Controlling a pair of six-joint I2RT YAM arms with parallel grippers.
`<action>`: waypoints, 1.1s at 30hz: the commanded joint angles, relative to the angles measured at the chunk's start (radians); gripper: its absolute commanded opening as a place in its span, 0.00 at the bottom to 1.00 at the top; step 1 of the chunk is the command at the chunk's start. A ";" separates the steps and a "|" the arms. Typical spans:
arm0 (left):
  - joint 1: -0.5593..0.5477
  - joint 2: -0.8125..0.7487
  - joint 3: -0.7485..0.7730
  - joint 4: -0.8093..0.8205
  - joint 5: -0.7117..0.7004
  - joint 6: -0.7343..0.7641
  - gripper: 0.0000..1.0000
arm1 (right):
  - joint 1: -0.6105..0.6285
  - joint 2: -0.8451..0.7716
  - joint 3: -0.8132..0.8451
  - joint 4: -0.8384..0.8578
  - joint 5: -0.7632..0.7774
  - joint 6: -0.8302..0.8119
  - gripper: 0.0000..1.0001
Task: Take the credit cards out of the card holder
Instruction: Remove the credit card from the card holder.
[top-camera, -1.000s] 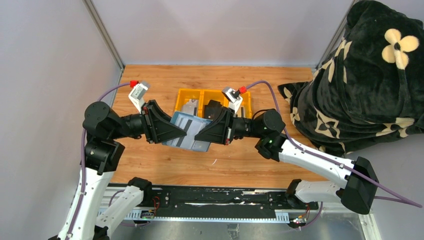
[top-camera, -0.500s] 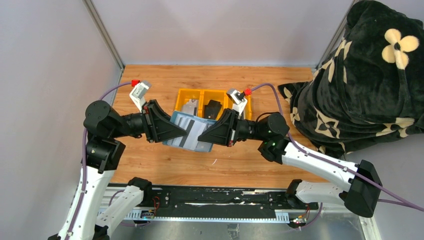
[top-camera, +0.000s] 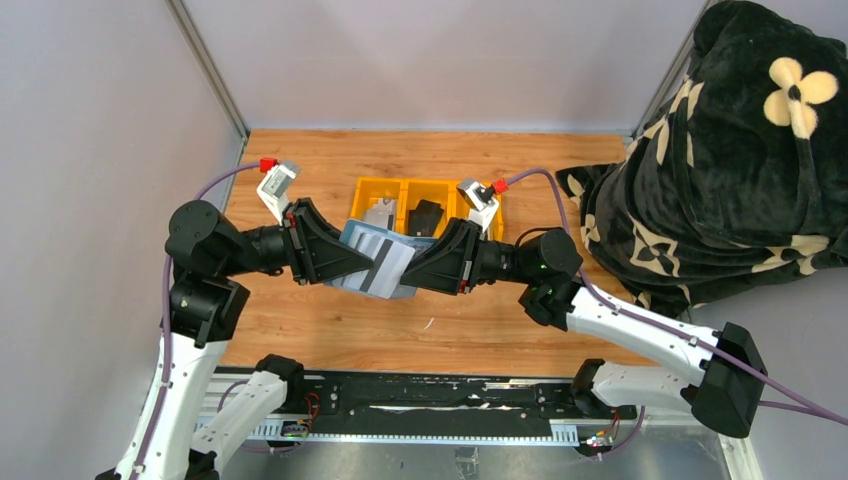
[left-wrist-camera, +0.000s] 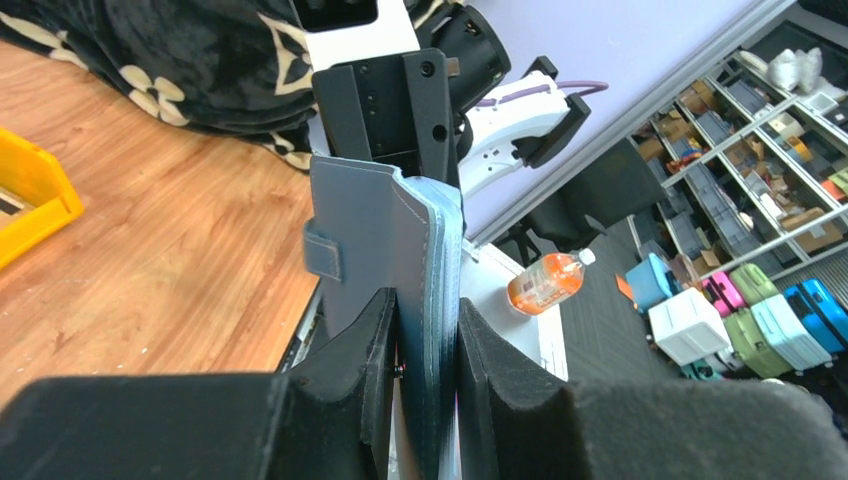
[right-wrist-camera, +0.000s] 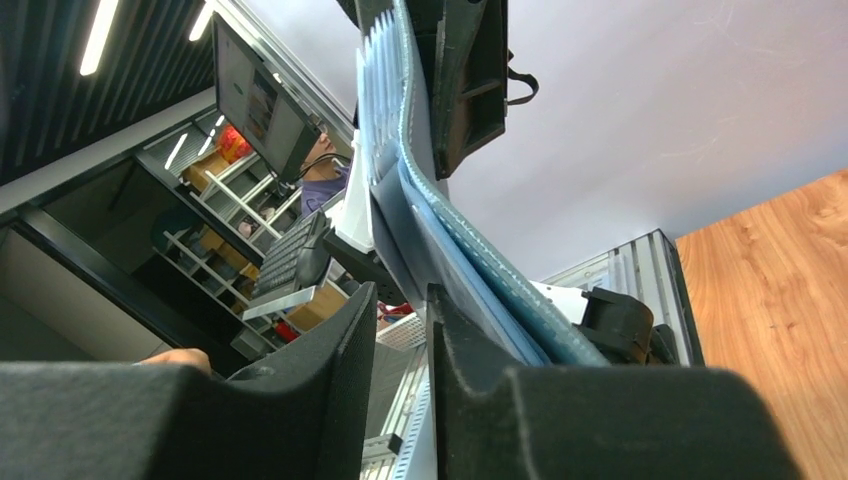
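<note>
The blue-grey card holder (top-camera: 357, 243) hangs open above the table between the two arms. My left gripper (top-camera: 365, 268) is shut on its left end; in the left wrist view the holder (left-wrist-camera: 380, 230) stands edge-on between the pads (left-wrist-camera: 370, 350). A pale credit card with a black stripe (top-camera: 388, 268) sticks out of the holder toward the right gripper (top-camera: 408, 275). In the right wrist view that gripper (right-wrist-camera: 402, 320) has its jaws a little apart, with background showing through the gap. The holder's pale blue slots (right-wrist-camera: 470, 260) pass just right of the right finger.
A yellow three-compartment tray (top-camera: 380, 188) sits behind the grippers, with a black pouch (top-camera: 427, 215) and a grey item (top-camera: 380, 213) in it. A black flowered blanket (top-camera: 720, 170) is heaped at the right. A grey wall stands along the table's left side.
The right jaws have gone from shut to slightly apart, and that gripper has drawn back a little to the right. The striped card now sticks further out of the holder. The left gripper keeps its hold.
</note>
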 joint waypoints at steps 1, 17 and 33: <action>-0.002 -0.006 0.043 -0.016 -0.008 0.027 0.00 | -0.009 0.005 0.011 0.007 0.029 -0.011 0.35; -0.002 -0.004 0.062 -0.026 -0.010 0.033 0.00 | 0.004 0.073 0.084 0.013 0.006 -0.011 0.06; -0.002 0.020 0.145 -0.178 -0.043 0.218 0.00 | -0.117 -0.224 -0.009 -0.367 -0.010 -0.173 0.00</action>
